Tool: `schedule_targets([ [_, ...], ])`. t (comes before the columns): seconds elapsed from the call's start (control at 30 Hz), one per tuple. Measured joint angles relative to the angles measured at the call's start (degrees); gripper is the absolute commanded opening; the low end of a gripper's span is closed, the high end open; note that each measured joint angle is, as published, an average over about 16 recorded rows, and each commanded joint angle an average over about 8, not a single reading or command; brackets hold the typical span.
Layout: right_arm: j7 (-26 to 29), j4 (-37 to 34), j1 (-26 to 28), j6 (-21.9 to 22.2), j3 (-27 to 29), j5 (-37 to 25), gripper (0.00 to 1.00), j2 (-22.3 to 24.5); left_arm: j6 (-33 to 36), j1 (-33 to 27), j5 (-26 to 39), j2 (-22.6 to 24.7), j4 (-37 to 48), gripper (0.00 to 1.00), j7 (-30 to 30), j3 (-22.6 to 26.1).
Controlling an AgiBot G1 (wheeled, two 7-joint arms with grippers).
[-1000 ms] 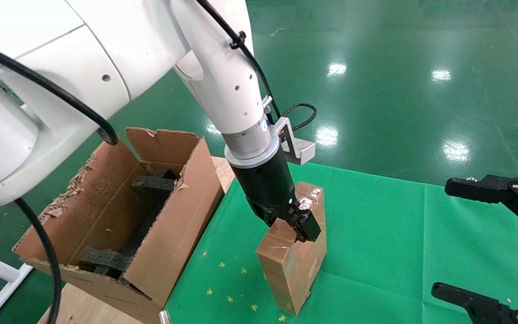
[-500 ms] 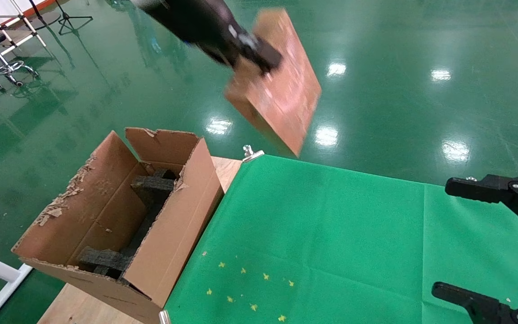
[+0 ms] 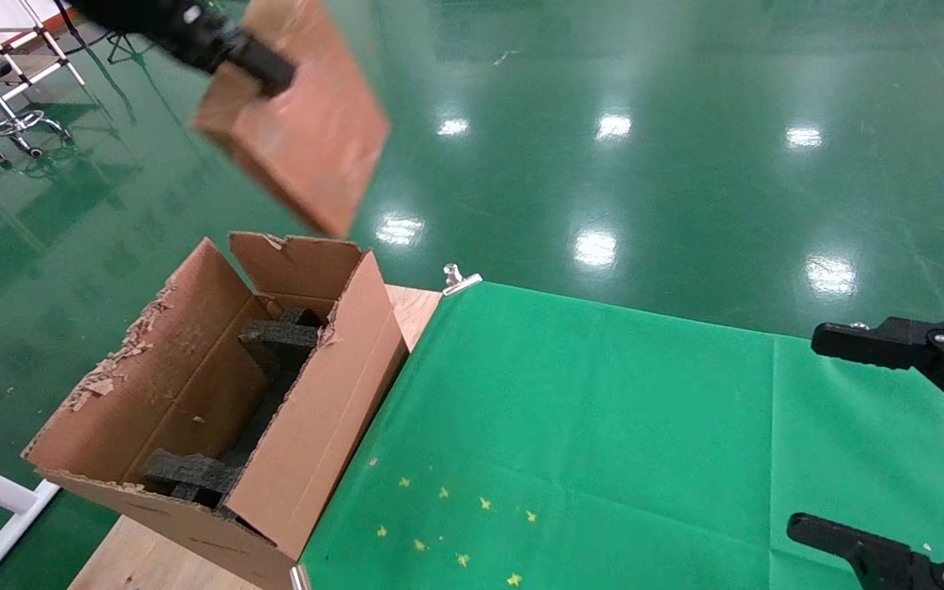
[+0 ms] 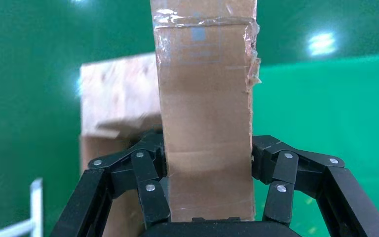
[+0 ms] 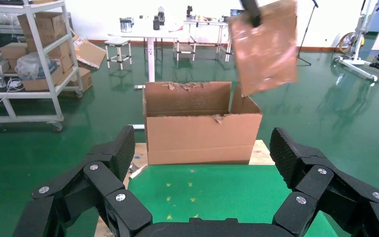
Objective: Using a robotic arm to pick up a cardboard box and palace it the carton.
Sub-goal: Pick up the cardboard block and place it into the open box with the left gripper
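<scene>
the left hand is clamped on the box's top edge; it looks light, stiff, tape-slick, hanging above the carton.

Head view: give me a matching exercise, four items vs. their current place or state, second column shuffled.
Items:
1. cardboard box
2. carton
3. left gripper
4. right gripper

States:
A. open, nothing between its fingers, at the right edge over the green cloth
B. held in the air above the carton
C. shut on the box
D. standing open beside the green cloth, black foam inside

Pairs: 1-B, 2-D, 3-C, 4-A
</scene>
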Motion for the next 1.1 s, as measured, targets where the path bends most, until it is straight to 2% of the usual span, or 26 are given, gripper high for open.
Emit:
schedule_targets([
  [0.3,0.0,0.0,0.0,0.0,0.0,0.0,1.0,0.0,0.6,2.0,2.6,-5.9,2.7,0.0,5.9,1.9],
  [0.6,0.0,0.0,0.0,0.0,0.0,0.0,1.0,0.0,-2.3,7.0,2.8,-11.1,4.4,0.0,9.8,2.3],
  [1.1,0.0,0.0,0.0,0.0,0.0,0.0,1.0,0.0,-9.0,17.3,-0.3,-15.7,8.0,0.0,14.2,0.5],
])
